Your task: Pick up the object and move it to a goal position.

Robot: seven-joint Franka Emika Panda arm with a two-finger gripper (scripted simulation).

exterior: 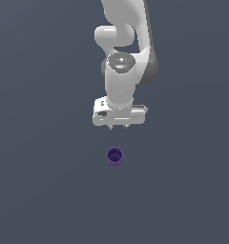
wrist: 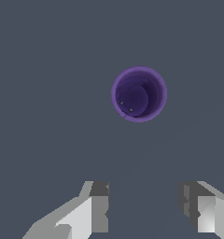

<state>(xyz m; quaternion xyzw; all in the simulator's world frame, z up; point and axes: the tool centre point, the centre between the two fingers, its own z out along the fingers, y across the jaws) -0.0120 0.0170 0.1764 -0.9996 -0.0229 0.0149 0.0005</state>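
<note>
The object (exterior: pixel 115 156) is a small dark purple cup standing upright on the grey floor, hollow top facing up. In the wrist view the object (wrist: pixel 139 94) shows as a purple ring with a dark inside. My white gripper (exterior: pixel 118 127) hangs above the floor, pointing down, short of the cup and apart from it. Its two fingers (wrist: pixel 96 207) stand wide apart with nothing between them, so my gripper (wrist: pixel 149 205) is open.
A flat dark grey floor (exterior: pixel 40 190) spreads all around the cup. The white arm (exterior: pixel 126 43) rises behind the gripper toward the top of the exterior view.
</note>
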